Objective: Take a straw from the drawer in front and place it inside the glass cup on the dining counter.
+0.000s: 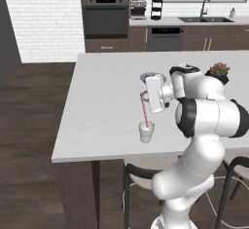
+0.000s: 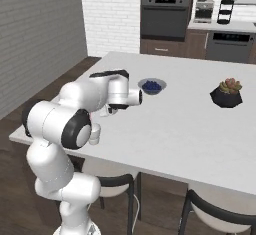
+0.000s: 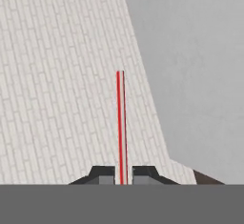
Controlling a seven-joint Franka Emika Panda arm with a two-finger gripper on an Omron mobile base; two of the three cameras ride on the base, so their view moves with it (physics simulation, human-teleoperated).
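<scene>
Where brick walls meet, white dining counter (image 1: 97, 106), tool (image 3: 123, 174) clamping straw (image 3: 120, 123) in glass cup (image 1: 146, 131).

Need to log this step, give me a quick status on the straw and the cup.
Gripper shut on the straw. Straw's lower end inside the glass cup on the dining counter, leaning a little. Nothing in the way; blue bowl and potted succulent sit well apart.

Desk (image 1: 102, 106) top smooth matt white, dark wood base. Straw (image 1: 144, 111) glossy red-and-white striped plastic. Cup (image 1: 146, 131) whitish glass. Fingers (image 3: 102, 174) matt dark. Floor (image 1: 29, 140) dark wood planks. Far wall (image 1: 46, 13) white brick.
</scene>
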